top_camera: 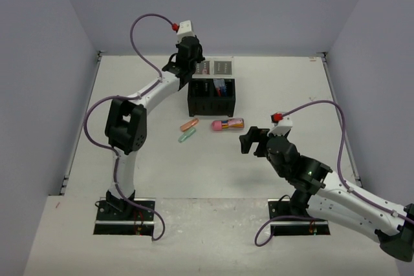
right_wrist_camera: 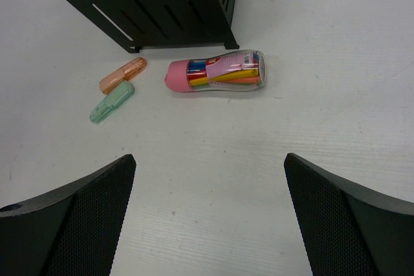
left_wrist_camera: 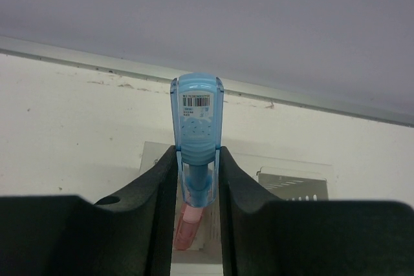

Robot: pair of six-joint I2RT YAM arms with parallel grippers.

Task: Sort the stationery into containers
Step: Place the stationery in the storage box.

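A blue highlighter (left_wrist_camera: 197, 117) juts forward from the left gripper (left_wrist_camera: 198, 154), pinched at its lower end between the nearly closed fingers; just beneath them a salmon highlighter (left_wrist_camera: 186, 229) lies on a light-grey tray (left_wrist_camera: 154, 154). The right gripper (right_wrist_camera: 210, 172), spread wide and empty, hovers with a pink-capped tube (right_wrist_camera: 217, 74), orange highlighter (right_wrist_camera: 123, 74) and green highlighter (right_wrist_camera: 112, 101) ahead, the black box (right_wrist_camera: 162, 11) beyond

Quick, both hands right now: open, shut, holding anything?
Left hand: shut on the blue highlighter.
Right hand: open, holding nothing.
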